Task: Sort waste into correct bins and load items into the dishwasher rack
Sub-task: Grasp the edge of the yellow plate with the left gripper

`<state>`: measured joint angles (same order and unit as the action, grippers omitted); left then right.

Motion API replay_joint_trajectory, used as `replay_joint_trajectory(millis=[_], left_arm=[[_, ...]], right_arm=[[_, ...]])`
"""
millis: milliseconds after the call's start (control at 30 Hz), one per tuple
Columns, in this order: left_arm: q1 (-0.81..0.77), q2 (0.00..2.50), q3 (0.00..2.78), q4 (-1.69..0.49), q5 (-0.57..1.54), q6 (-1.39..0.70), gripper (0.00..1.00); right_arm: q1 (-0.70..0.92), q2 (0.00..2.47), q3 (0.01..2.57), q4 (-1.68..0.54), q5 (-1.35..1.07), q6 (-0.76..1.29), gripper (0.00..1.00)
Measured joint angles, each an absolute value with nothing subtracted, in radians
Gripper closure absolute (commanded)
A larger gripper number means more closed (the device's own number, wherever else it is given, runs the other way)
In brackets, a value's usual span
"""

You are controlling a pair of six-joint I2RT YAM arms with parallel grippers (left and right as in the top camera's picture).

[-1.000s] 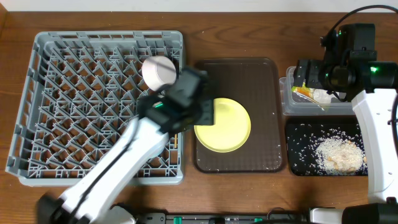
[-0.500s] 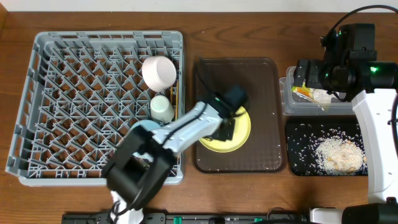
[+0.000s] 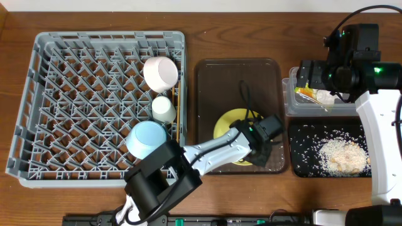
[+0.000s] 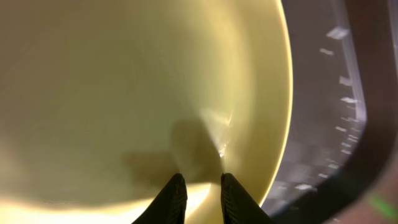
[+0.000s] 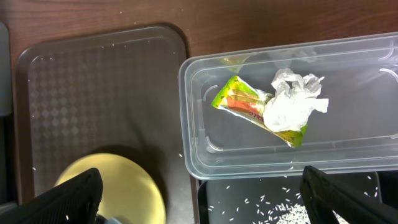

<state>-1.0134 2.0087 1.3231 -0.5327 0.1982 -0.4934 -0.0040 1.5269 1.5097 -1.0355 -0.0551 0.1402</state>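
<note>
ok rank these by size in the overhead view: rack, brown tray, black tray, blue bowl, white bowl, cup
1. rack
2. brown tray
3. black tray
4. blue bowl and white bowl: about alike, not ranked
5. cup

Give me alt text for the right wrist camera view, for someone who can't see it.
A clear tub holds a green-and-yellow snack wrapper and a crumpled white tissue. Lower left, a yellow plate shows against a brown tray.

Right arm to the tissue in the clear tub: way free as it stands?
Probably yes. The right end effector hangs open over the clear tub, which has no lid; the tissue lies on top of the wrapper, nothing covering it.
</note>
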Motion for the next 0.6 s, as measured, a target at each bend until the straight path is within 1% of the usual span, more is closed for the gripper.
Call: replay_joint_trajectory(millis=[133,233,600], left_arm=[[-1.007,2.009,1.323,-0.535,0.211,-0.489,0.68],[-0.979,2.006,1.331,-0.563,0.204,-0.477,0.60],[-0.769,1.844,1.345,-0.649,0.111,-0.470,0.59]], right_arm=[[-0.004,1.527,1.510,-1.036,-0.055,0.140,0.01],[-0.004,1.527,1.510,-1.036,-0.055,0.140,0.01],[-0.004,1.527,1.510,-1.036,-0.055,0.140,0.01]])
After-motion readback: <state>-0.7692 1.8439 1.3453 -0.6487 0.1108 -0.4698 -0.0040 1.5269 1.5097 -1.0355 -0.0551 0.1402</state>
